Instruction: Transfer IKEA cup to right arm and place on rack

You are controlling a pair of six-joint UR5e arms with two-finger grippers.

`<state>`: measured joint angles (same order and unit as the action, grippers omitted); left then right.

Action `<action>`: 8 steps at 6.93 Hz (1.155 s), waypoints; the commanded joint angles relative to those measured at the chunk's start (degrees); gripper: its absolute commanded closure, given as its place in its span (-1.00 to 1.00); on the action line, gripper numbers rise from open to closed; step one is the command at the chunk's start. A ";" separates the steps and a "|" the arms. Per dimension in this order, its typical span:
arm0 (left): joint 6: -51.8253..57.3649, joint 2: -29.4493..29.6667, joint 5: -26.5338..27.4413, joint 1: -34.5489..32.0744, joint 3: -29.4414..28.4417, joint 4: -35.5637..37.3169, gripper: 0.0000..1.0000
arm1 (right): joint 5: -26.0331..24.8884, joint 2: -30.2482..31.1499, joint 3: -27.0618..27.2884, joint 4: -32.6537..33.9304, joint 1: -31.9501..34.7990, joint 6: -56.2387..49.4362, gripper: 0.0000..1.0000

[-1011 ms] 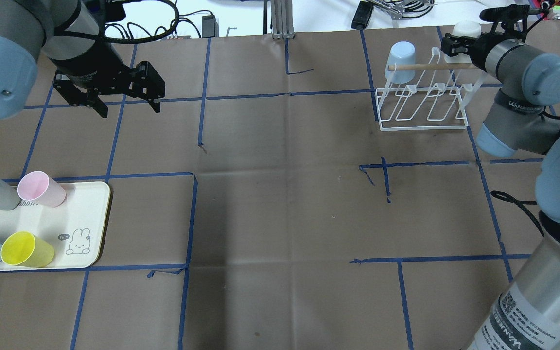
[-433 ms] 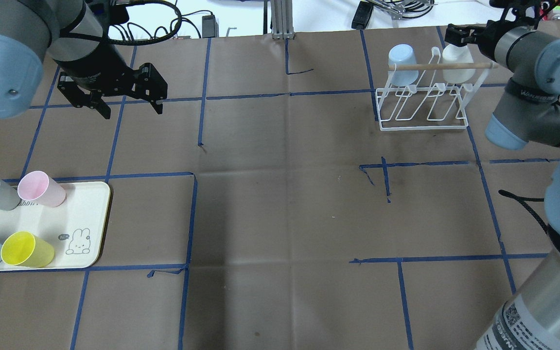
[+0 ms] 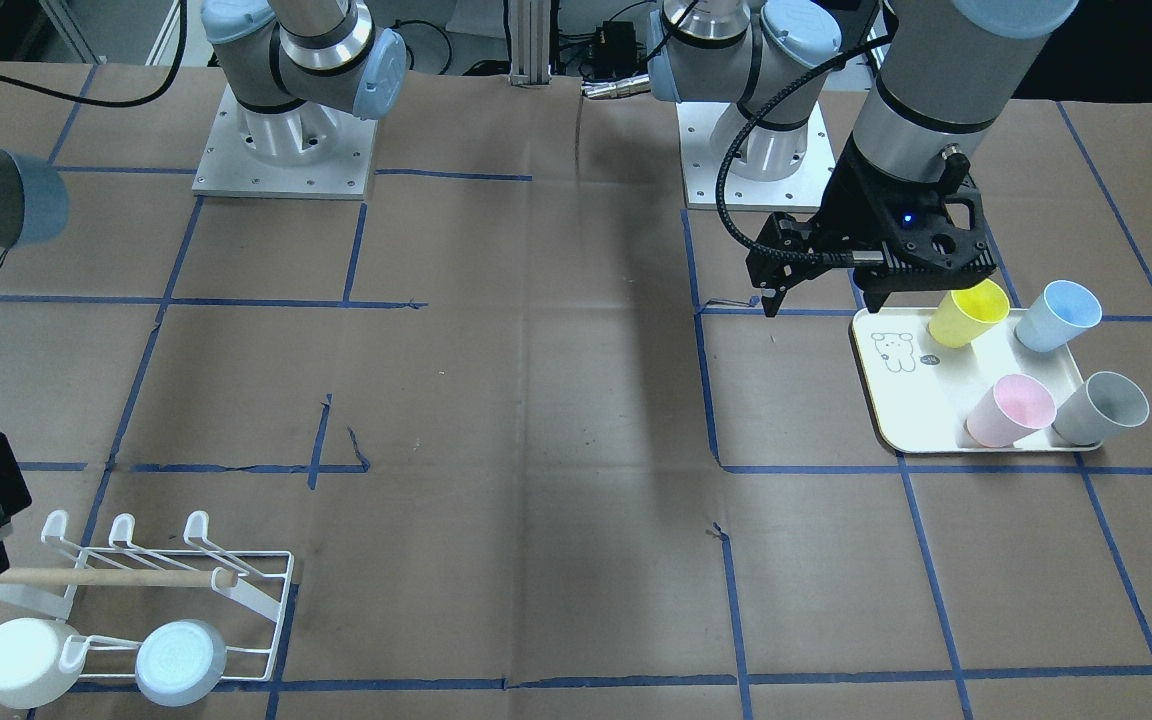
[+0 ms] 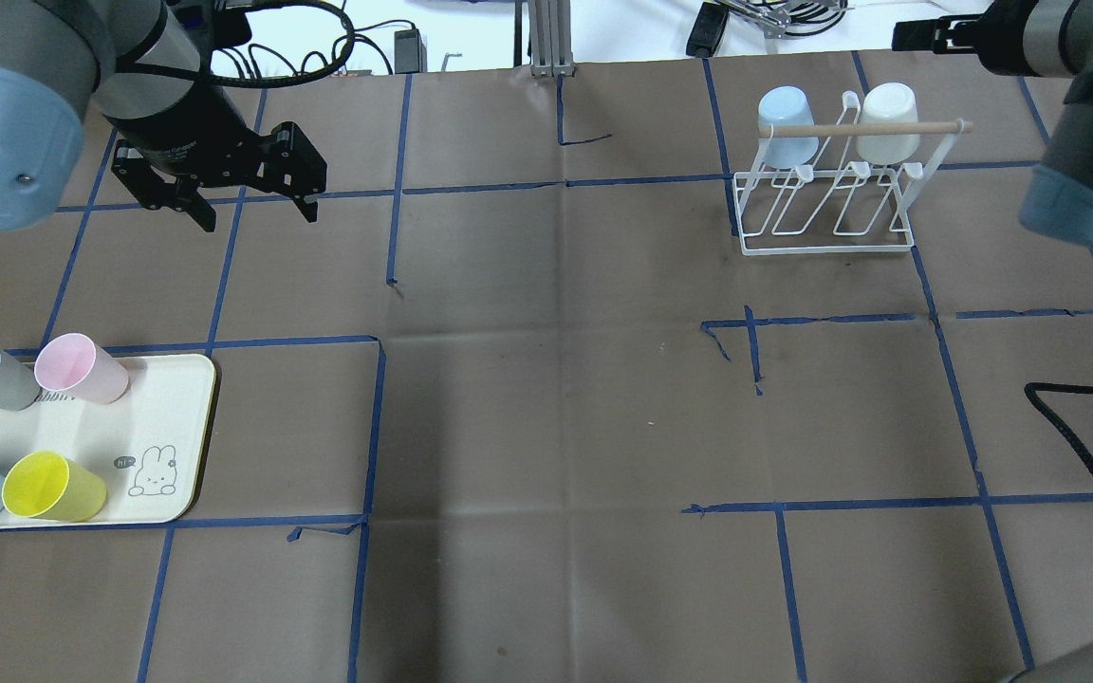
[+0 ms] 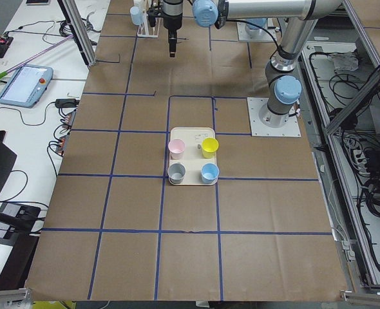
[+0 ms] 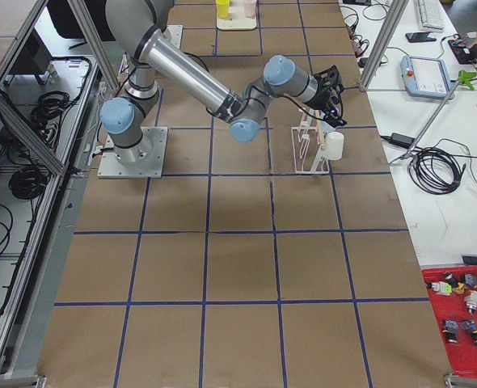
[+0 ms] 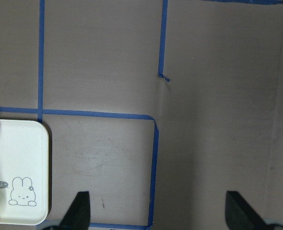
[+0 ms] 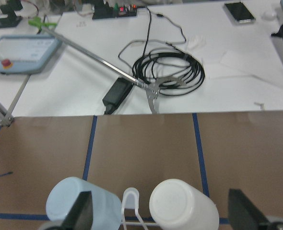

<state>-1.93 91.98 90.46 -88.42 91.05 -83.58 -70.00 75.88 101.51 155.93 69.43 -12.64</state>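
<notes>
Right gripper cut off at frame edges in overhead and front views. Wrist view shows fingers spread wide, holding nothing. White cup inverted on rack, far-right desk corner, low between the fingertips, clear of both. Left gripper agape, holding nothing.

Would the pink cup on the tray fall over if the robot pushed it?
Probably, if pushed near the top: the pink cup stands upright, tall, narrower at its base. It looks empty and plastic, so likely light. Tipped, its round side might roll across the tray.
</notes>
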 commanded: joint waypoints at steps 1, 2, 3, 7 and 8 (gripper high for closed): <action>0.00 0.04 0.06 0.00 0.00 0.00 -1.00 | -9.73 9.33 0.18 -25.30 0.26 0.07 -0.99; 0.00 -0.05 0.06 0.00 0.00 0.00 -1.00 | -12.93 11.98 0.10 -36.55 0.87 0.68 -0.99; 0.00 -0.05 0.06 0.00 0.00 0.00 -1.00 | -12.79 14.27 -0.08 -47.71 2.27 0.60 -0.99; 0.00 -2.23 0.06 0.00 3.06 0.09 -1.00 | -13.14 14.56 -10.36 -66.89 21.92 19.07 -1.00; 0.17 -1.90 0.24 0.00 2.99 1.65 -1.00 | -15.32 14.73 -10.28 -66.37 26.41 19.32 -1.00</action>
<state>-1.89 90.25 90.58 -88.42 93.51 -83.13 -83.71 90.53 91.90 89.94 89.87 3.11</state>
